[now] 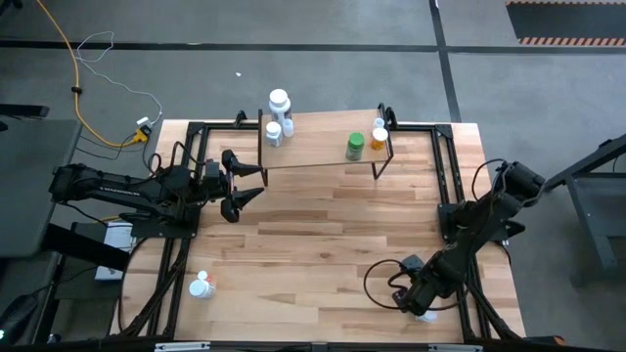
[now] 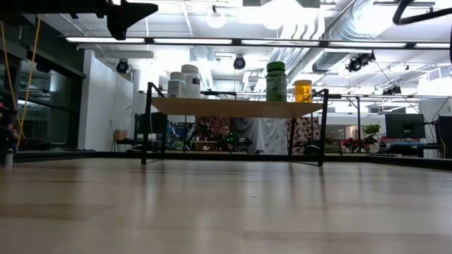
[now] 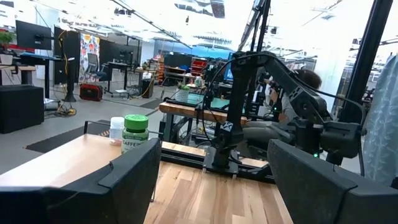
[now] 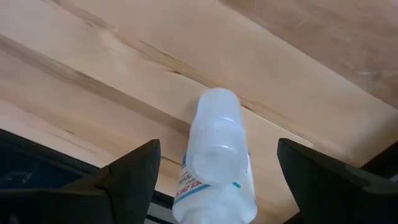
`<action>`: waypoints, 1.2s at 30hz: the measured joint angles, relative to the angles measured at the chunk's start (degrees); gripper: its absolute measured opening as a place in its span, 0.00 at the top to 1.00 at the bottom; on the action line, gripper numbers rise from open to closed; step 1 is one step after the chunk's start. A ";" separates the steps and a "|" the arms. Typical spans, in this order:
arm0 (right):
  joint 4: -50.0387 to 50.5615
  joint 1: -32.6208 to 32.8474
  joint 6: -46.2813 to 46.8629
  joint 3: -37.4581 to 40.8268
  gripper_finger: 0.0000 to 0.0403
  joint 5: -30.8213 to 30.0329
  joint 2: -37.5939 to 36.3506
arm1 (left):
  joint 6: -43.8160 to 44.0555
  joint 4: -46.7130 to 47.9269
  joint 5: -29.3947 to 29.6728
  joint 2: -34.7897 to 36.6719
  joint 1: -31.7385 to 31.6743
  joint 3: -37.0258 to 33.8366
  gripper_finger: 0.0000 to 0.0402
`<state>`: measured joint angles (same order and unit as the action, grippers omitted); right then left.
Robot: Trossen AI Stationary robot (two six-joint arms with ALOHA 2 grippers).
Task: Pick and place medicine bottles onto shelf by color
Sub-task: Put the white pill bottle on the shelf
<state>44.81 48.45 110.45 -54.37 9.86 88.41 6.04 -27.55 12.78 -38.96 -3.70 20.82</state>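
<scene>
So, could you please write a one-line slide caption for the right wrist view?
Right gripper open above a small white plastic pill bottle lying on the light-wood tabletop.

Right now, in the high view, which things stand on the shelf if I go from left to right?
On the shelf: white bottles in a cluster at the left end → green bottle → orange bottle at the right end.

White bottle (image 4: 217,162) base cut off; perhaps mostly hidden under right gripper (image 1: 419,301).
</scene>
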 joint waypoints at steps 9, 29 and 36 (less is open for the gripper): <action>-0.08 0.00 -0.04 0.00 0.22 0.23 0.93 | 0.83 0.07 -0.07 0.00 0.00 0.02 0.29; -0.43 -1.38 -7.72 0.03 0.72 1.93 0.25 | 0.83 0.07 -0.04 -0.02 0.00 0.07 0.29; -3.03 -6.66 -20.21 -1.55 0.72 -7.79 -4.40 | 0.83 0.07 0.02 -0.02 0.00 0.07 0.29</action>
<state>41.78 41.78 90.24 -55.92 2.07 84.01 6.87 -27.49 12.80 -38.98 -3.70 20.88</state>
